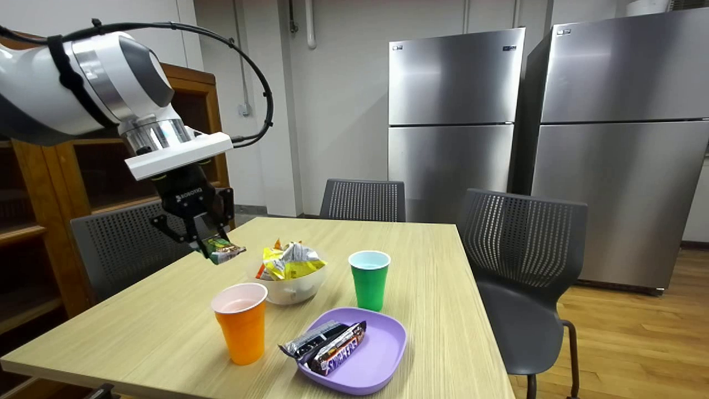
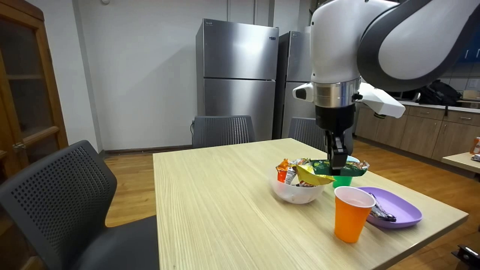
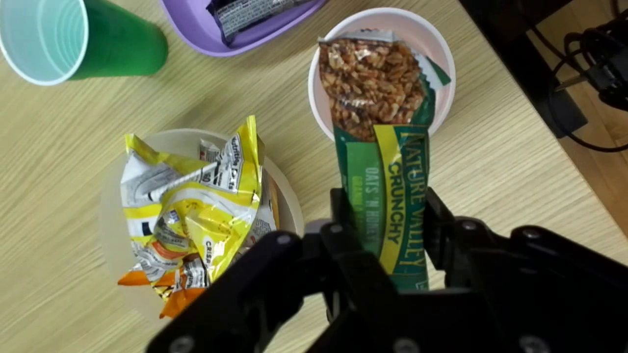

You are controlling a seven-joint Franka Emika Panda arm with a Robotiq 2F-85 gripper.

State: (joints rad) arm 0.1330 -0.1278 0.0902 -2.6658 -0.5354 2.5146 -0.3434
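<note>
Around the pale wooden table you have three dark grey chairs, and beyond them, in both exterior views, two steel refrigerators stand in front of a white wall. Upright on the table you can see an orange cup and a green cup, apart from each other. In an exterior view you also have a wooden cabinet with glass doors to one side and, across the room, a kitchen counter bearing a black bag.

Wrist view: granola bar, lower end hidden.
</note>
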